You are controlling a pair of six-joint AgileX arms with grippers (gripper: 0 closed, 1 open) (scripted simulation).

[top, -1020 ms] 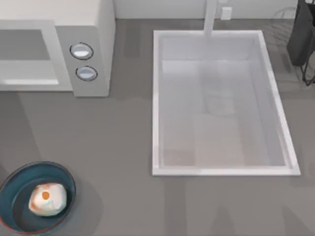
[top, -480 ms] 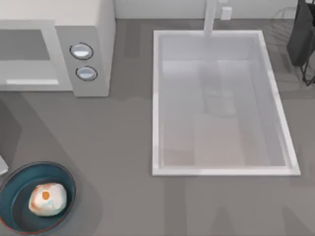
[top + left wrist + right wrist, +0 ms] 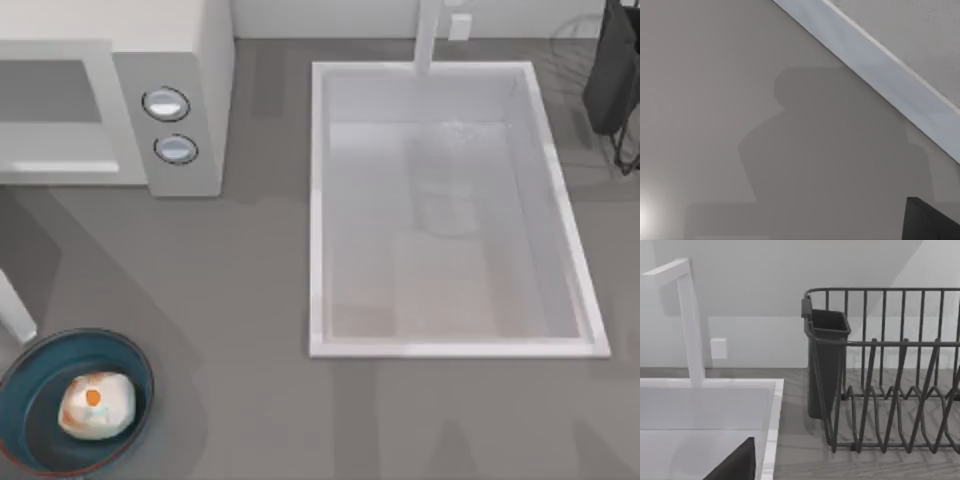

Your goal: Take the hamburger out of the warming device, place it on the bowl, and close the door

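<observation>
A kitchen: sink [image 3: 450, 210], dish rack [image 3: 890, 370] (with cutlery holder), microwave-like warming device [image 3: 170, 60].

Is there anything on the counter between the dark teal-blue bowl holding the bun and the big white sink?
No. In the top view the grey counter between the round teal-blue bowl and the white rectangular sink is bare, only soft shadows crossing it.

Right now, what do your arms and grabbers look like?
Just small bits are visible. My left gripper is a plain black piece with straight edges. My right gripper is a dark grey wedge. I can see no cables or markings on them.
</observation>
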